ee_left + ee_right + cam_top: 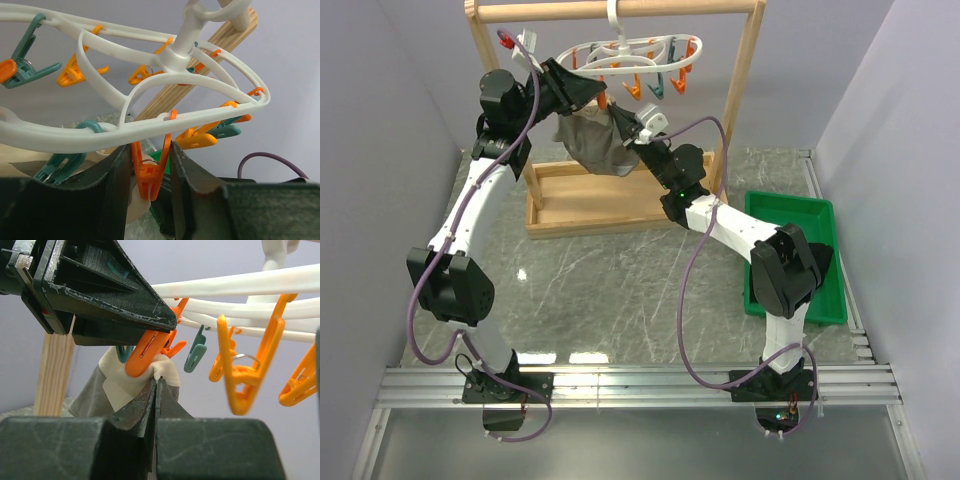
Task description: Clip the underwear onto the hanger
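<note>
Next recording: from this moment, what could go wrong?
1. The right gripper pinches only a small edge of the underwear; the fabric could slip out before it is clipped.
2. The left gripper squeezes an orange clothespin on the free-hanging hanger; the hanger could swing, so the clip might close beside the waistband.

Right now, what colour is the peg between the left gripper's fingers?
Orange. The peg shows best in the left wrist view.

Hanger: white plastic oval loops, orange and teal pegs dangling, top centre of frame. Underwear: grey-brown fabric, beige waistband, hanging bunched just below the hanger's left end, waistband touching one orange peg.
</note>
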Controlling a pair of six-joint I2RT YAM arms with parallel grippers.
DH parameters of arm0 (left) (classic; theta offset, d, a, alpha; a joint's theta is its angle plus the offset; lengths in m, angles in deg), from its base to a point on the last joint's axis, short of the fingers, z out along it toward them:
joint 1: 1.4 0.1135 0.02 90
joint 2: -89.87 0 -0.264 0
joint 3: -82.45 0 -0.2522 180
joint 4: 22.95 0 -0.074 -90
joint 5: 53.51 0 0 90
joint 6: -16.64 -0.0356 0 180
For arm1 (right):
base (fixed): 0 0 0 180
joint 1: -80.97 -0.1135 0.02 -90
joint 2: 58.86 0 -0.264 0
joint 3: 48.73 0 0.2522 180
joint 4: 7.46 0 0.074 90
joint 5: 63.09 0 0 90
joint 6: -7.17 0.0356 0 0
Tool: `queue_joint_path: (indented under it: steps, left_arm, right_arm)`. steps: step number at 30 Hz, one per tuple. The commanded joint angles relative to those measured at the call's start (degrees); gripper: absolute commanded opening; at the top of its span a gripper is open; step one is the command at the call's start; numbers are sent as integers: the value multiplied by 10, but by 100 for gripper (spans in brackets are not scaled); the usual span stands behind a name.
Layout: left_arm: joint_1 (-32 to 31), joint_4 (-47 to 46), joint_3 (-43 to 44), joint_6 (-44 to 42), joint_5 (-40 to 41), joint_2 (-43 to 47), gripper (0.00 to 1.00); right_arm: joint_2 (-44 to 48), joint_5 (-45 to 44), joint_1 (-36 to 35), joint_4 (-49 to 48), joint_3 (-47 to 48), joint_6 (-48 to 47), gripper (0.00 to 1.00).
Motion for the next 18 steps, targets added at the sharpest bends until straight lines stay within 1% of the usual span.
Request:
queue_joint_path:
  steps: [1,5,10,14,18]
  left_arm:
    - [1,-1,8,5,-20,-3,38]
    - [1,-3,10,8,-21,-4,39]
    - [3,-10,10,12,-21,-3,46]
    - [4,-18,11,15,-17,-1,49]
    - [7,-25,13,20,-12,3,56]
  right_arm:
    - [2,-3,-5,-17,36,8,0]
    - [1,-2,-4,-16,37,11,0]
    - [6,2,-4,-17,30,15,0]
    - [8,2,-4,-17,22,15,0]
    - [10,3,-4,-16,19,15,0]
